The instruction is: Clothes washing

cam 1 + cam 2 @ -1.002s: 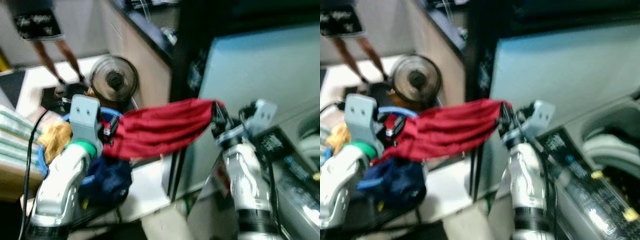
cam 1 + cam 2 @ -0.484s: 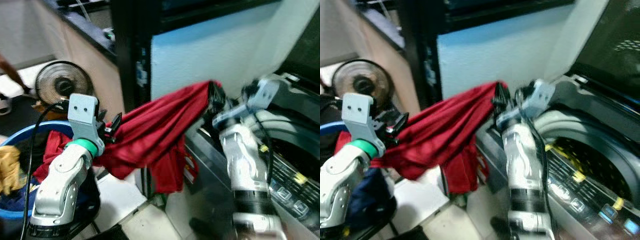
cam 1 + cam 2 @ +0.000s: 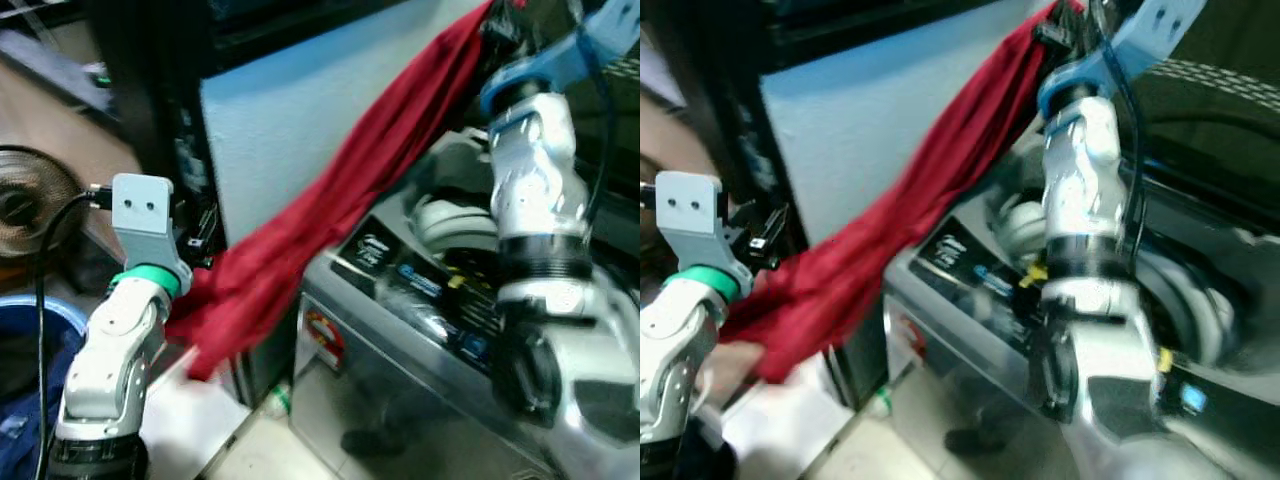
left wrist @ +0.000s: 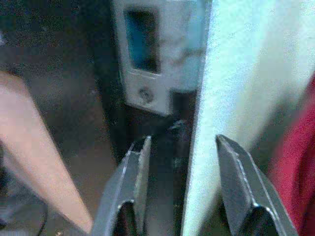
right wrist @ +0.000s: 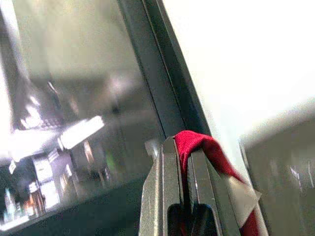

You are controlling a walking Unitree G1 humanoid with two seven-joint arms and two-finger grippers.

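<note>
The right gripper [image 3: 497,28] is up high, near the top of the head views, above the washing machine [image 3: 440,300], and its two black fingers are pressed tight on a corner of the red garment [image 3: 330,210]. The right wrist view confirms it: a fold of red cloth [image 5: 197,143] pokes out at the fingertips, pinched between the two fingers with no gap showing.

From that pinch the garment runs down in a long slanting band, across the front of the pale blue panel [image 3: 270,110] and past the machine's dark control strip [image 3: 420,285], to a bunched lower end hanging beside the left arm. That low end sits just beside the left gripper [image 4: 182,147], at about the height of the green ring on the left wrist [image 3: 150,278].

The left gripper's fingers stand spread apart, and nothing lies between them. In the left wrist view the gap frames the edge of the pale panel and a dark post behind it, while the red cloth shows off to one side of the far finger [image 4: 241,177], outside the gap. Whether the cloth touches that finger, I cannot tell.

On the robot's left, a blue basket rim [image 3: 45,310] peeks in low, and a round fan [image 3: 25,200] stands behind it. The washer's drum opening [image 3: 1200,300] lies open under the right arm.
</note>
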